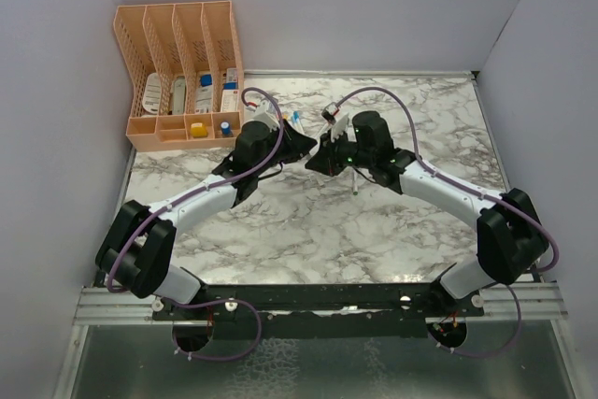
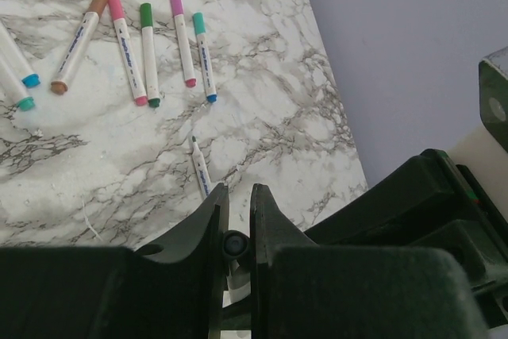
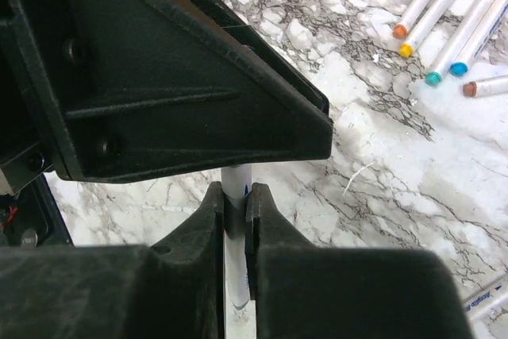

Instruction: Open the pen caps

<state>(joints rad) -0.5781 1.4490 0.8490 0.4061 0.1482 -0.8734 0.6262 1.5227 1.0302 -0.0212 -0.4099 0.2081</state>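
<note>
Marble table [image 1: 308, 231] is carrying everything, with a peach organizer [image 1: 149, 142] sitting at the far left corner. Both arms are meeting over the middle of the table.

Right gripper [image 3: 235, 192] is clamping tight on a white pen barrel [image 3: 236, 176], jaws together around it. Left gripper [image 2: 238, 196] is pinching a dark round end [image 2: 236, 244], jaws nearly touching. This is probably that pen's cap, though its colour is too dark to tell.

A row of capped pens [image 2: 149, 57] is lying flat beyond the left gripper, well apart from it. Their pen caps [image 2: 146, 15] are sitting on the far ends in brown, pink, green, magenta and teal. One lone pen [image 2: 200, 172] is lying just beyond the left fingertips.

Handling, as a judgement: the pens are looking light, stiff and made of smooth plastic, so likely slippery. The caps are likely press-fit. The best hold is looking like one grip on the barrel just below the cap and the other across the cap's sides, pulling straight along the axis. Any bending is risking a slip.
</note>
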